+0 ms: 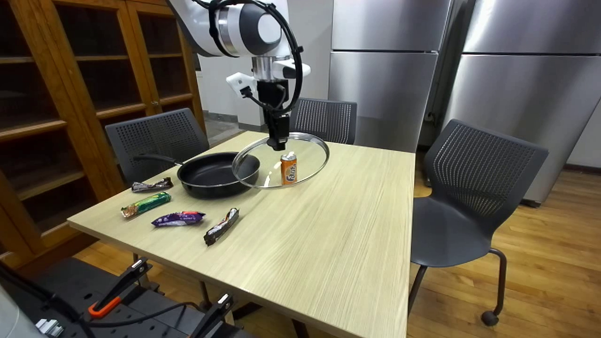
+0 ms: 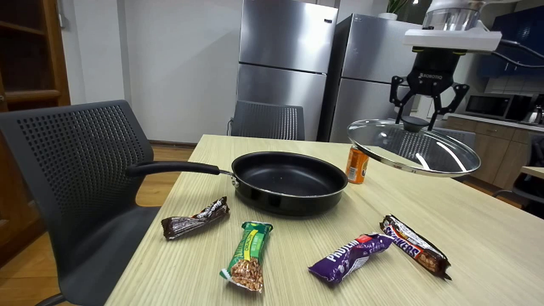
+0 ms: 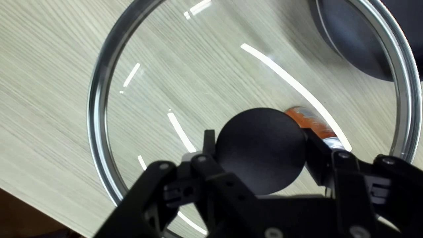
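My gripper (image 2: pixel 415 123) is shut on the round black knob (image 3: pixel 259 155) of a glass lid (image 2: pixel 446 148). A finger lies on each side of the knob. The lid has a shiny metal rim (image 3: pixel 99 92) and hangs tilted above the table. An orange Fanta can (image 2: pixel 357 165) stands upright on the table, below the lid; it shows through the glass in an exterior view (image 1: pixel 288 170) and in the wrist view (image 3: pixel 310 120). A black frying pan (image 2: pixel 289 202) stands beside the can, uncovered. In the wrist view the lid's rim partly overlaps the pan (image 3: pixel 350 43).
On the wooden table (image 1: pixel 338 234) lie a brown-wrapped bar (image 2: pixel 195 219), a green bar (image 2: pixel 250 255), a purple bar (image 2: pixel 352 257) and a Snickers bar (image 2: pixel 416 246). The pan's handle (image 2: pixel 178 168) reaches toward a dark chair (image 2: pixel 80 182). Other chairs (image 1: pixel 465 188) surround the table.
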Robot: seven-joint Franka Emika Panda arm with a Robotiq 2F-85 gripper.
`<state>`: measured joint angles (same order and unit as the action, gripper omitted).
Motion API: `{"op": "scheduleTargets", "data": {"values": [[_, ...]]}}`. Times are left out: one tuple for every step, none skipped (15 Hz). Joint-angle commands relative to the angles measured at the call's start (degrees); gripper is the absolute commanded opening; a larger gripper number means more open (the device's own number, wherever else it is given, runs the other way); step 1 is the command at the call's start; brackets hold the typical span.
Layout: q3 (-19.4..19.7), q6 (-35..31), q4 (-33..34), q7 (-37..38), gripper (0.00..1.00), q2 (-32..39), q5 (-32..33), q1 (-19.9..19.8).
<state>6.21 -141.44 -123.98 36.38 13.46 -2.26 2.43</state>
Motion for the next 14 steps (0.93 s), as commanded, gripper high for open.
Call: {"op": "scheduleTargets", "data": {"values": [[0.7,-0.9,-4.6,-2.4,0.39,-4.6,-1.7,-2.5],[1.1,-0.9,-5.3,-2.5,0.39,-4.9,-2.0,-3.1],[1.5,-1.0,-6.1,-2.5,0.39,-5.1,-2.2,-3.7],[1.9,-1.1,-6.8,-2.7,0.39,-5.4,-2.6,-4.2],[2.2,-1.2,-7.5,-2.6,0.39,-5.6,-2.8,-4.7],[2.6,-1.2,-8.2,-2.6,0.39,-5.8,-3.1,-5.2],[2.9,-1.2,-8.7,-2.7,0.39,-5.8,-3.4,-5.7],[3.2,-1.2,-9.3,-2.7,0.39,-5.9,-3.7,-6.1],[3.5,-1.2,-9.7,-2.9,0.39,-5.8,-4.1,-6.5],[3.7,-1.1,-10.1,-3.0,0.39,-5.7,-4.5,-6.9],[3.9,-1.1,-10.3,-3.1,0.39,-5.3,-4.9,-7.3],[4.1,-0.9,-10.4,-3.2,0.39,-4.9,-5.3,-7.6],[4.2,-0.8,-10.4,-3.4,0.39,-4.5,-5.9,-7.9],[4.2,-0.8,-10.5,-3.8,0.39,-4.2,-6.8,-8.3]]}}
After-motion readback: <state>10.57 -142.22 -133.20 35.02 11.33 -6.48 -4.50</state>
